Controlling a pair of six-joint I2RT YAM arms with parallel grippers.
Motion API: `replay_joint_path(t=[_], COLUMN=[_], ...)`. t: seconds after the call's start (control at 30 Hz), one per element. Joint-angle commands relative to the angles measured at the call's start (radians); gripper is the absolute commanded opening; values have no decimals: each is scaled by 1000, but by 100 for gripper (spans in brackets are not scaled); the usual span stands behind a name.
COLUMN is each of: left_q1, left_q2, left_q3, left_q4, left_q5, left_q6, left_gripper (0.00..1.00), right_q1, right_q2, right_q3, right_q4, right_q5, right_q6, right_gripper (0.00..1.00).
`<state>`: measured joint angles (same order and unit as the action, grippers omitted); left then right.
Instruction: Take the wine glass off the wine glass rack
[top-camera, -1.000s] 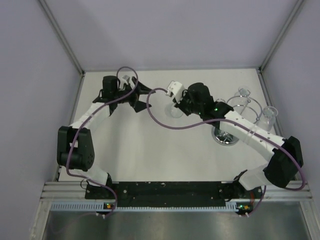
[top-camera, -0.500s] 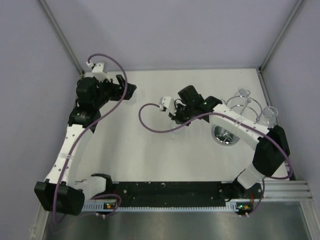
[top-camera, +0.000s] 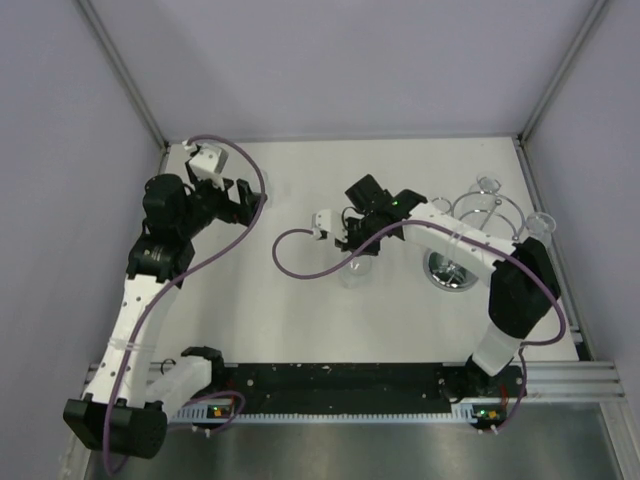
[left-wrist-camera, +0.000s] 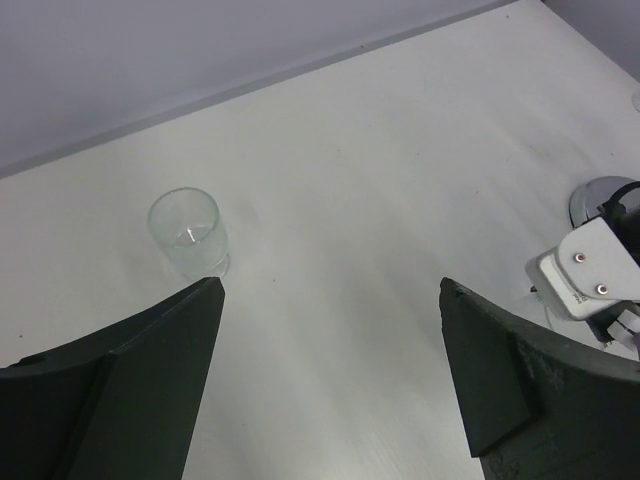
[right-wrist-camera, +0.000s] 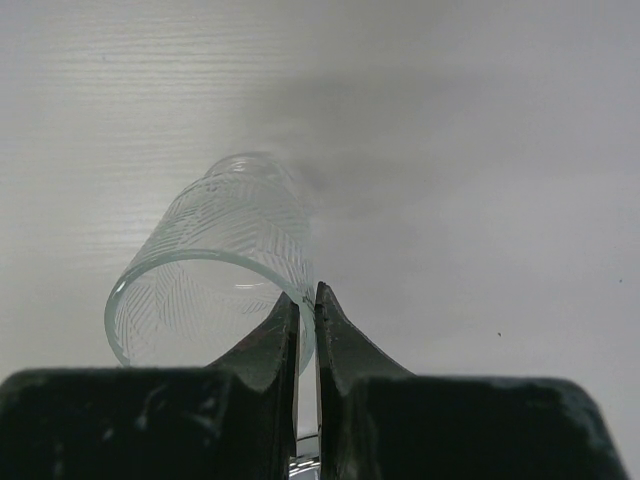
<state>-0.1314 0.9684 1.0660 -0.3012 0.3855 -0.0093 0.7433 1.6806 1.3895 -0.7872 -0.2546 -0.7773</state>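
The chrome wine glass rack (top-camera: 478, 215) stands at the right on its round mirror base (top-camera: 452, 270). Two clear glasses (top-camera: 487, 185) (top-camera: 541, 226) still hang on its arms. My right gripper (top-camera: 352, 245) is left of the rack, over mid-table. In the right wrist view it (right-wrist-camera: 305, 296) is shut on the rim of a clear etched wine glass (right-wrist-camera: 215, 270), one finger inside and one outside. The glass is tilted and held close over the table (top-camera: 353, 272). My left gripper (top-camera: 248, 200) (left-wrist-camera: 330, 300) is open and empty at the back left.
A second clear glass (left-wrist-camera: 187, 232) stands upright on the white table (left-wrist-camera: 380, 150), just right of my left gripper. The right arm's purple cable (top-camera: 300, 255) loops over the table's middle. Lilac walls close the back and both sides.
My right gripper has carried the glass nearer and lower. My left arm has swung back toward the left wall, its gripper still open.
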Motion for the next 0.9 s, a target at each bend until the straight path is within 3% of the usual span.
replay_joint_path(t=[0.0,0.1,0.33,0.6,0.67,0.7,0.73,0.87], left_q1=[3,3,3,-5,-33,-57,-80,-218], left_q2=[-2,22,78,165,219,243,271,374], left_q3=[48,83,108,127,161,181,199,252], left_q4=[-1,-38,-90,-160,-232,-271,-307,-395], left_q5=[61,-5,-20,154,214,233,236,182], left_q6=[81,62,60,98,147,167,190,267], left_gripper=[93,93,89,80,73,70,68,63], right_q1=[10,10,10,-45,-91,-117,-139,-268], right_q2=[22,37,45,-158,-231,-263,-300,-435], right_q3=[71,75,89,101,103,103,102,60], right_q4=[-3,-15,-29,-101,-110,-104,-78,93], right_q5=[-8,2,-3,-4,-31,-22,7,86], right_q6=[-33,-33,-20,12,51,79,122,323], right_gripper=[0,5,38,53,62,74,99,99])
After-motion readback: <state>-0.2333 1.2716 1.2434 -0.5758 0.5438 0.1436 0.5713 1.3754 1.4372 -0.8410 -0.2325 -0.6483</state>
